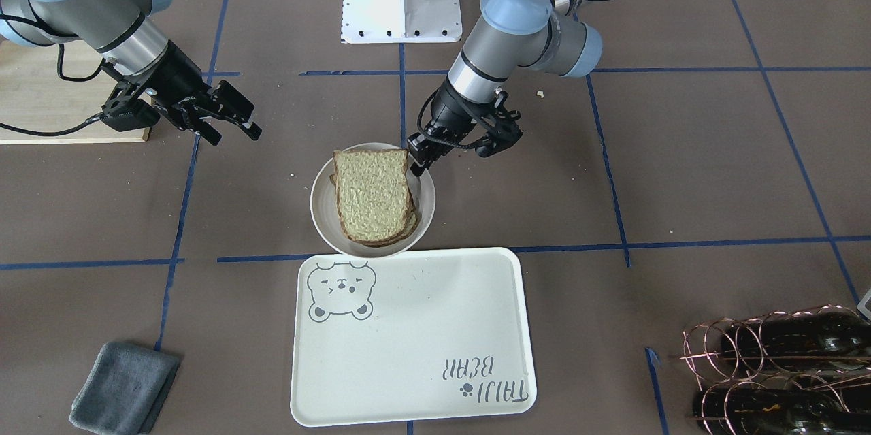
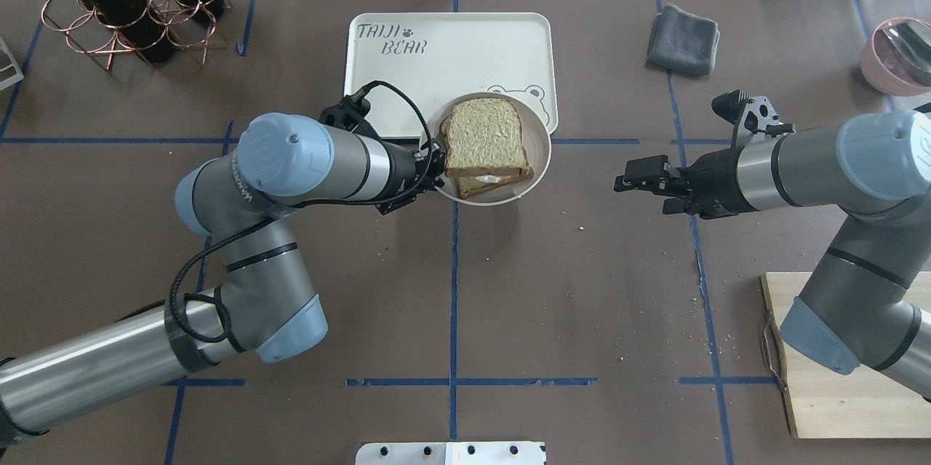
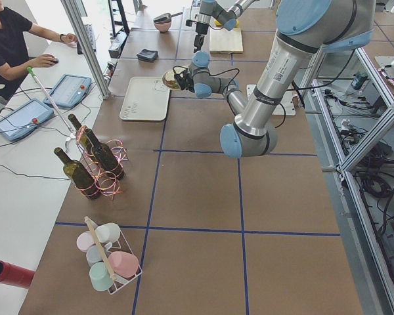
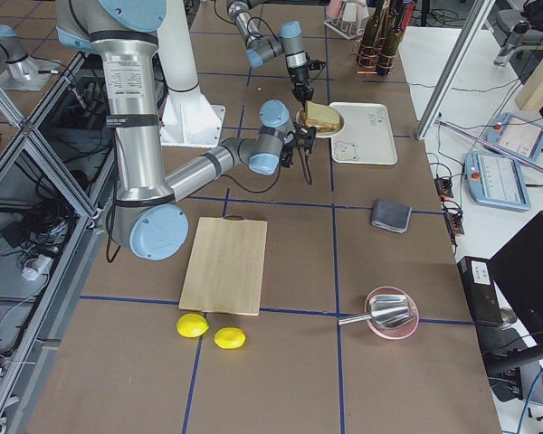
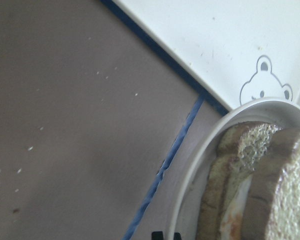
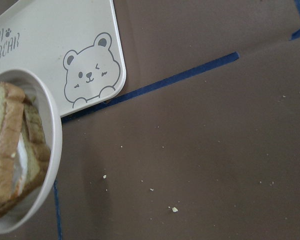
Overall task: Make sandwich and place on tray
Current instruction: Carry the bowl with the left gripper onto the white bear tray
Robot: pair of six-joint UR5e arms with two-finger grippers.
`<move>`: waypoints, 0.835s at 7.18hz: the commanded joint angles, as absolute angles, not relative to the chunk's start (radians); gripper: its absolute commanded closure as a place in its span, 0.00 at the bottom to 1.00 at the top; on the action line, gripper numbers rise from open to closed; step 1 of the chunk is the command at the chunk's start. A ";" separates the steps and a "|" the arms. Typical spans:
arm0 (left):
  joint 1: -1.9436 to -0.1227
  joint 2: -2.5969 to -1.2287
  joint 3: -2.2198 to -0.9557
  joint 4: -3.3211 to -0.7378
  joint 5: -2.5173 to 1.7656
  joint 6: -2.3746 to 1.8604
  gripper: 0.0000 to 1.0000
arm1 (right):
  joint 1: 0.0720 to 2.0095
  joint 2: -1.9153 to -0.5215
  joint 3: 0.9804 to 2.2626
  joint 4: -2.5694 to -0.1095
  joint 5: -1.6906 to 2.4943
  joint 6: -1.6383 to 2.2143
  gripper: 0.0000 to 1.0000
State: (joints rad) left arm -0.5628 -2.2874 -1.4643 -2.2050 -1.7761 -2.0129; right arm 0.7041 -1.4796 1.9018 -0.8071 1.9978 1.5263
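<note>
Sandwich (image 1: 373, 195) on plate (image 1: 323, 207) at tray (image 1: 422, 340) edge; your left gripper (image 1: 420, 157) pinches plate rim, right gripper (image 1: 228, 123) spread, empty.

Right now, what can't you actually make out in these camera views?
- Sandwich filling: front view, top slice covers it.
- Whether the plate rests on the tray: overhead, its rim overlaps the tray edge.
- Fingertips of the left gripper: left wrist view, cut off by bottom edge.
</note>
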 commanded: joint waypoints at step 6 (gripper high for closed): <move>-0.660 -2.482 -1.016 -2.370 -1.772 -2.128 1.00 | 0.703 -1.519 1.942 -0.807 1.997 1.526 0.00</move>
State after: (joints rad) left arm -0.6547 -2.4790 -1.0491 -2.3450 -1.7724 -2.1267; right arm 0.7032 -1.5186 1.9415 -0.8069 1.9973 1.5263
